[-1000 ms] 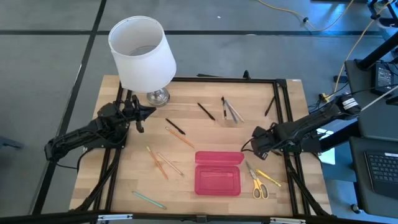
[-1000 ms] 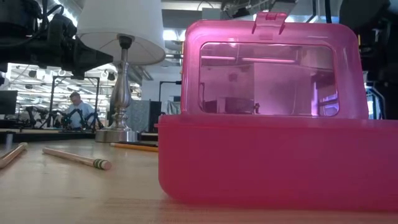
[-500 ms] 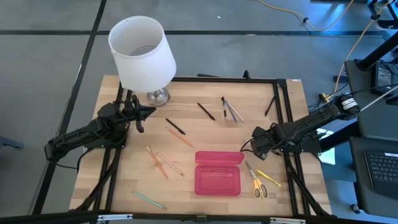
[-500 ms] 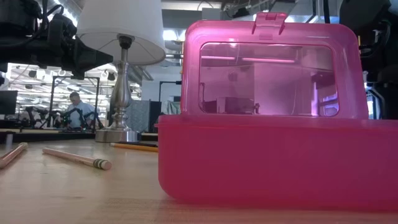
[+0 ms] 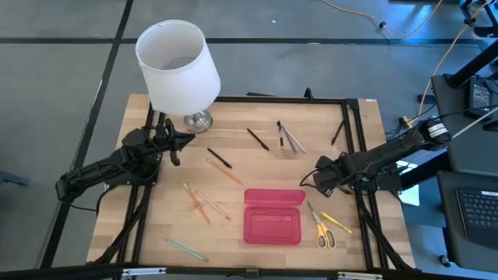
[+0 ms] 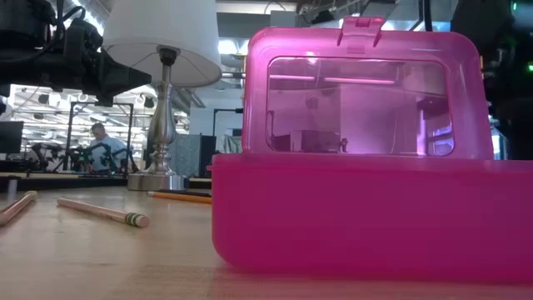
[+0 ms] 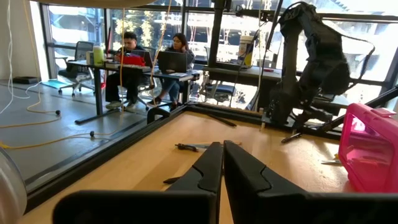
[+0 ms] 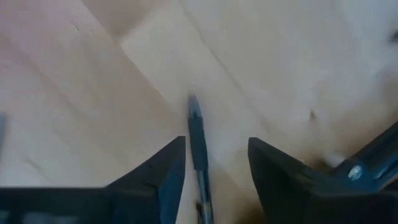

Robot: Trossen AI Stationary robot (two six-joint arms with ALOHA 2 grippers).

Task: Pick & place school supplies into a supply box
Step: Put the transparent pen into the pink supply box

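Observation:
The supply box (image 5: 273,225) is a pink plastic case with its lid standing up, near the table's near edge; it fills the low view (image 6: 350,208). Pens and pencils lie scattered: black pens (image 5: 257,138) (image 5: 219,158), an orange pencil (image 5: 227,173), grey pens (image 5: 290,139), wood pencils (image 5: 204,204), a teal one (image 5: 187,249). Yellow-handled scissors (image 5: 320,231) lie right of the box. My right gripper (image 5: 319,176) is low over the table, open, with a dark pen (image 8: 198,146) lying between its fingers (image 8: 216,142), untouched. My left gripper (image 5: 183,141) hovers shut by the lamp (image 7: 222,163).
A white-shaded lamp (image 5: 177,66) stands at the far left corner on a silver base (image 6: 156,179). A black frame (image 5: 354,140) runs along the table's edges. People sit at desks in the room beyond (image 7: 127,56). Bare wood lies between the box and the far pens.

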